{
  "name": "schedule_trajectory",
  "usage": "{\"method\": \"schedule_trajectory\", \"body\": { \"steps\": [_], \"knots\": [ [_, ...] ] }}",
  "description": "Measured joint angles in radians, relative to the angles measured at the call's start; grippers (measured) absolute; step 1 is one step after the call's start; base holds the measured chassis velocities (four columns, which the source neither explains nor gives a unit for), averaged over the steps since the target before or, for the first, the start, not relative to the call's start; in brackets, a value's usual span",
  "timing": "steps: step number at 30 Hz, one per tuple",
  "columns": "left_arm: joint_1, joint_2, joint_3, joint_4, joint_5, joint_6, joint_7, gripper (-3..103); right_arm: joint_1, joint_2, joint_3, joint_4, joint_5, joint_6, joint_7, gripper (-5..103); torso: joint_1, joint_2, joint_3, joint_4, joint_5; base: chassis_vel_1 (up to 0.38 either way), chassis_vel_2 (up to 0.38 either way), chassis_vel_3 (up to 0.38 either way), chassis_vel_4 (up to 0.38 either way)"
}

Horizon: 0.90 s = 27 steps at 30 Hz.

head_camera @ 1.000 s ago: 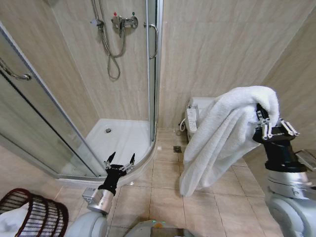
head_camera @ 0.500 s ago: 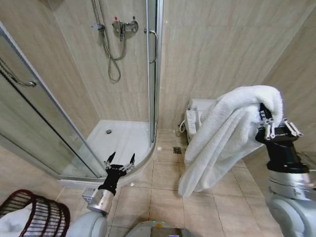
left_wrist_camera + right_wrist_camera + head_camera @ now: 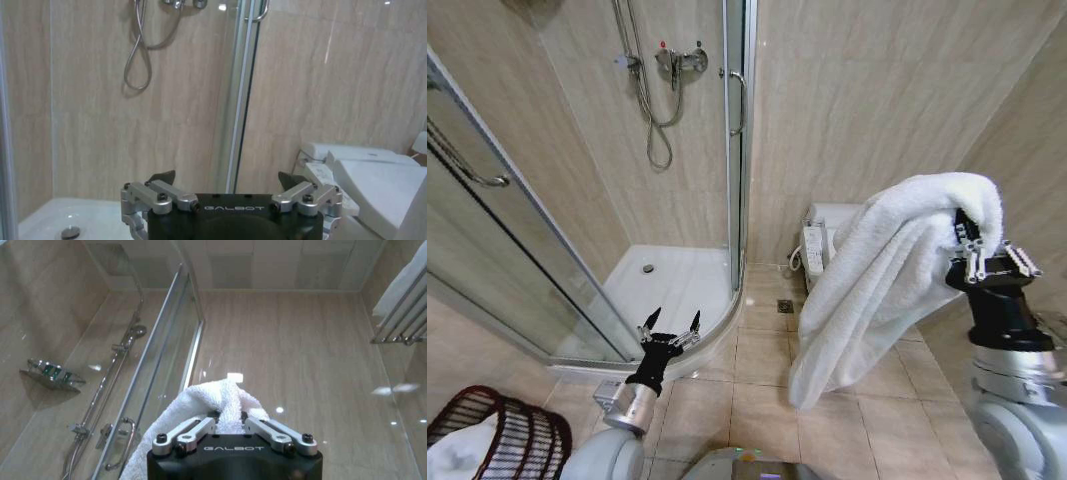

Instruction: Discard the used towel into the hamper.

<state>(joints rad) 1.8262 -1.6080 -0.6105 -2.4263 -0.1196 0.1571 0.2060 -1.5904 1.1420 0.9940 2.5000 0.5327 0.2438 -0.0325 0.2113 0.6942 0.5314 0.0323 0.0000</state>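
A big white towel (image 3: pixel 887 275) hangs from my right gripper (image 3: pixel 967 243), held high at the right over the tiled floor. The fingers are shut on a fold of the towel (image 3: pixel 217 407), and the cloth drapes down to the left of the arm. The hamper (image 3: pixel 502 437), a dark reddish-brown ribbed basket with white cloth in it, stands at the bottom left corner. My left gripper (image 3: pixel 668 327) is low in the middle, open and holding nothing, pointing toward the shower; in the left wrist view its fingers (image 3: pixel 162 178) stand apart.
A curved glass shower cabin (image 3: pixel 677 280) fills the left and middle, its door (image 3: pixel 737 150) upright. A white toilet (image 3: pixel 822 235) stands against the back wall behind the towel. A floor drain (image 3: pixel 786 302) lies on beige tiles. A towel rail (image 3: pixel 400 325) is on the wall.
The head camera has turned slightly, so the hamper slid further down and right. The towel stays gripped in the right gripper. The left arm has not moved.
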Motion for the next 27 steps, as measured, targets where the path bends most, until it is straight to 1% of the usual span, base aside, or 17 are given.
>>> {"method": "schedule_trajectory", "body": {
  "steps": [7,13,17,22,23,27],
  "knots": [
    [0.000,0.000,0.000,0.000,0.000,0.000,0.000,100,0.001,-0.002,-0.001,0.000,0.000,-0.002,0.001,8,0.014,0.035,0.021,0.0000,0.0000,0.000,0.000,0.000,0.000],
    [0.000,0.000,0.000,0.000,0.000,0.000,0.000,100,0.002,-0.004,0.000,0.000,0.000,-0.003,0.007,8,0.023,0.056,0.033,0.0000,0.0000,0.000,0.000,0.000,0.000],
    [0.000,0.000,0.000,0.000,0.000,0.000,0.000,100,0.001,-0.005,0.001,0.000,0.000,-0.005,0.007,8,0.033,0.079,0.046,0.0000,0.0000,0.000,0.000,0.000,0.000],
    [0.000,0.000,0.000,0.000,0.000,0.000,0.000,100,0.002,-0.004,0.000,0.000,-0.001,-0.007,0.007,8,0.040,0.095,0.055,0.0001,0.0000,0.000,0.000,0.000,0.000],
    [0.000,0.000,0.000,0.000,0.000,0.000,0.000,100,0.002,-0.004,0.000,0.000,-0.001,-0.007,0.007,8,0.044,0.106,0.061,0.0001,0.0000,0.000,0.000,0.000,0.000],
    [0.000,0.000,0.000,0.000,0.000,0.000,0.000,100,0.001,-0.005,0.000,0.000,-0.001,-0.007,0.007,8,0.051,0.120,0.069,0.0000,0.0000,0.000,0.000,0.000,0.000]
  ]
}}
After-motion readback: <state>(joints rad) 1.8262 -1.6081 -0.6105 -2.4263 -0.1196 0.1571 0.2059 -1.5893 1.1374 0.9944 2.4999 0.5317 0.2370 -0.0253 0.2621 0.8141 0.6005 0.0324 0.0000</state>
